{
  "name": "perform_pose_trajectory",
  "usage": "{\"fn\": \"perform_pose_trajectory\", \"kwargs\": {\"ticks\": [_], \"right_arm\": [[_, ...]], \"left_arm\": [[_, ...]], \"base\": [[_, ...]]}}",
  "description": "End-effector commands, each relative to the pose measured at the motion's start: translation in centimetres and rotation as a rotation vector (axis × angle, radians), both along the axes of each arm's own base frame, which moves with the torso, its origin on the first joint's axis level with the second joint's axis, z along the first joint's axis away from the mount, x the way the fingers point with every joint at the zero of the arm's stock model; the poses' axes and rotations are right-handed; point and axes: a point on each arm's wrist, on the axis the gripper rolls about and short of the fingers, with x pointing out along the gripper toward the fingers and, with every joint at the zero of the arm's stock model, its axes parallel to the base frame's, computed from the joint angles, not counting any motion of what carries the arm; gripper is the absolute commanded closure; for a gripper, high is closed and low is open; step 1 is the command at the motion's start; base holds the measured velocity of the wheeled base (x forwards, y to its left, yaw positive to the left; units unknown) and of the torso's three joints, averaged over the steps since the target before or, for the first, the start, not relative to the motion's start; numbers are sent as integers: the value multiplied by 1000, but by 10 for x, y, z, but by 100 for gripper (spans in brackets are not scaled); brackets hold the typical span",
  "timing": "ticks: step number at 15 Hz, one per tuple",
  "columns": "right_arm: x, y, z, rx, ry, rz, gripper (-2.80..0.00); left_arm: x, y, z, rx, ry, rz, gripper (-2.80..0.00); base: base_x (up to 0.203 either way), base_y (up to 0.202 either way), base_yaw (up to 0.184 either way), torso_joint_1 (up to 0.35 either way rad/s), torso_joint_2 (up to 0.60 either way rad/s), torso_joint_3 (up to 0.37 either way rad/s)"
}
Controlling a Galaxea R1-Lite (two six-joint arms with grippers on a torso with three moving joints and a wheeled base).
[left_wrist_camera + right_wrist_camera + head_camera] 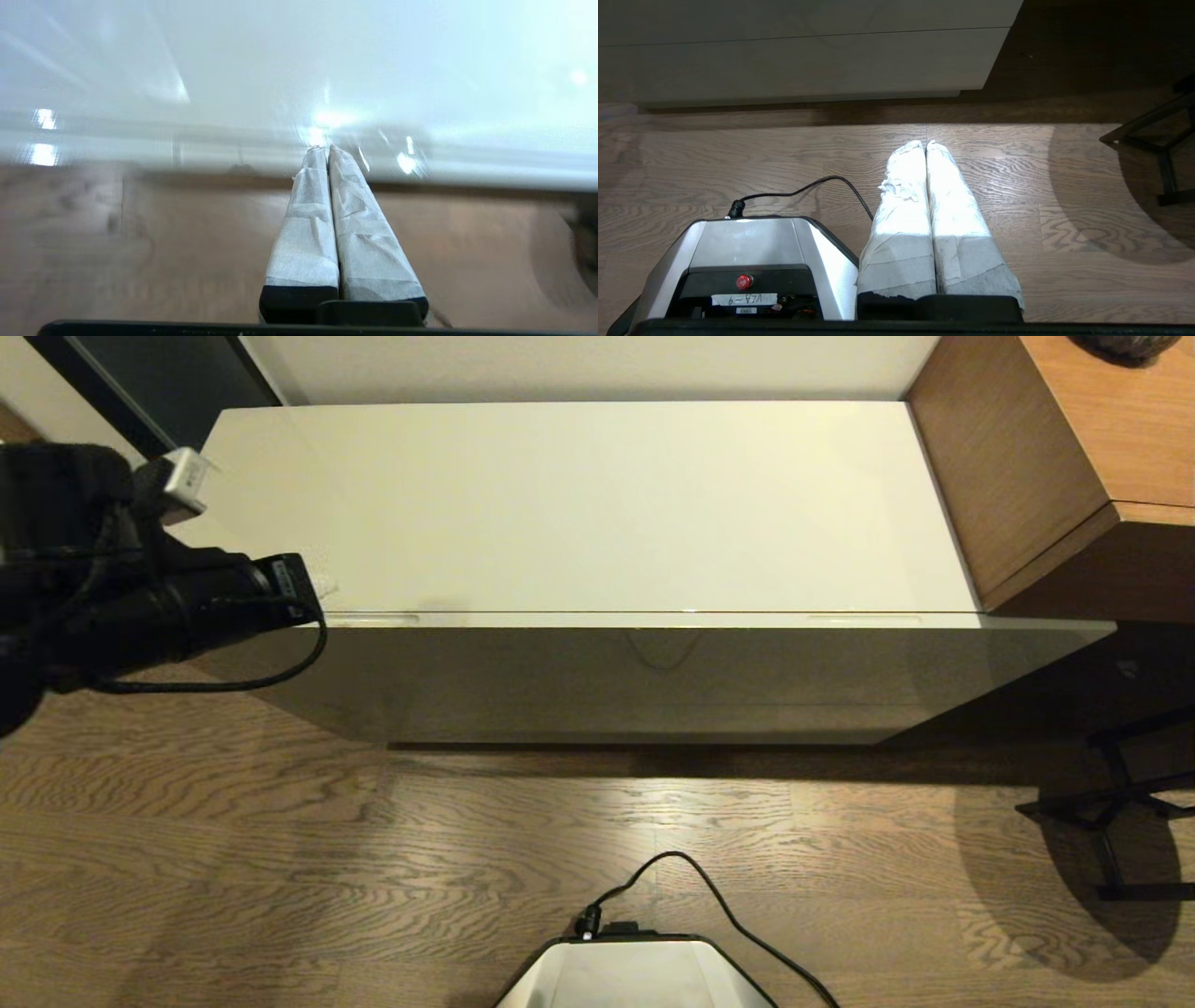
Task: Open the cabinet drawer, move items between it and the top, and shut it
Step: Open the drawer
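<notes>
The cabinet drawer (653,672) looks shut under the glossy cream top (579,495). Two long slots run along its front rim, one at the left (372,618) and one at the right (864,618). My left gripper (325,584) is at the cabinet's front left edge, just left of the left slot. In the left wrist view, the left gripper (325,150) is shut on nothing, with its wrapped tips against the glossy front edge. My right gripper (926,144) is shut and empty, high over the floor beside my base. No white packet is in view.
Brown wooden furniture (1027,476) butts against the cabinet's right end. Black stand legs (1111,803) rest on the floor at the right. My base (635,975) and its black cable (709,896) lie on the wooden floor in front. A dark panel (159,383) stands at the back left.
</notes>
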Motion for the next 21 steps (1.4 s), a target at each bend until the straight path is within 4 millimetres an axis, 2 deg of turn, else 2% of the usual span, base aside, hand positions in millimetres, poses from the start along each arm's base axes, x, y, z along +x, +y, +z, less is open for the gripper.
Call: {"fn": "perform_pose_trajectory", "kwargs": {"ticks": [1, 12, 18, 21], "right_arm": [[-1, 0, -1, 0, -16, 0, 0], [-1, 0, -1, 0, -16, 0, 0], [-1, 0, -1, 0, -16, 2, 0], [-1, 0, -1, 0, -16, 2, 0]], "left_arm": [[35, -3, -29, 6, 57, 16, 0], [45, -10, -48, 67, 92, 41, 0], [56, -11, -74, 73, 167, 37, 0], [68, -12, -98, 75, 235, 27, 0]], "base": [[0, 0, 0, 0, 0, 0], [0, 0, 0, 0, 0, 0], [0, 0, 0, 0, 0, 0], [0, 0, 0, 0, 0, 0]]}}
